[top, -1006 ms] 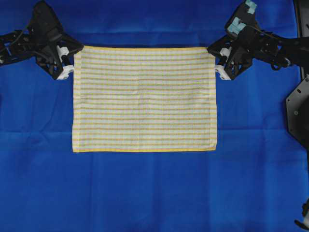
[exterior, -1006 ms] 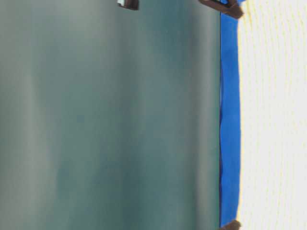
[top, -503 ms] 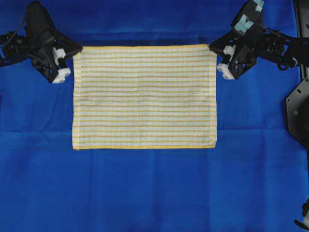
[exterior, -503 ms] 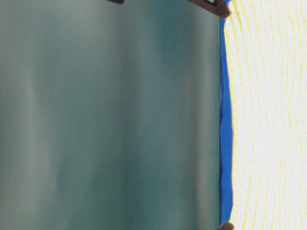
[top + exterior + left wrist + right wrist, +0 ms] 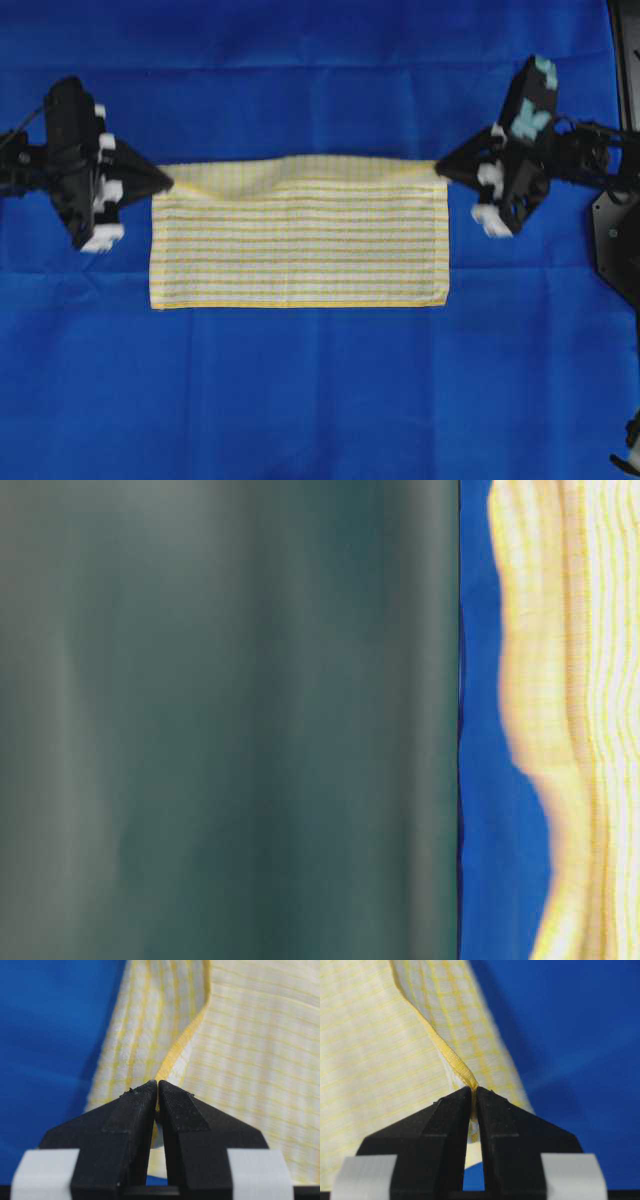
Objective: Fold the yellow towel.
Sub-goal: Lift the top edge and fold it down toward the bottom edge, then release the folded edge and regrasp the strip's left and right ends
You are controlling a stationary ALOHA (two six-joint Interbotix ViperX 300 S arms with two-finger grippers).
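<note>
Yellow towel (image 5: 300,250): lies on blue cloth (image 5: 320,400), far edge lifted and doubled toward its near hem. Left gripper (image 5: 157,1085) pinches its far left corner; right gripper (image 5: 473,1091) pinches its far right corner.

A: What has moved since a second ago?

B: Both grippers. The left gripper (image 5: 165,182) and the right gripper (image 5: 442,168) have carried the yellow towel's (image 5: 300,255) far corners toward its near hem, so the far edge now sits lower in the overhead view.

A: And the cloth's shape?

B: It shows as a shorter band, its lifted part sagging in the middle over the flat part, more blue cloth (image 5: 320,80) showing beyond.
</note>
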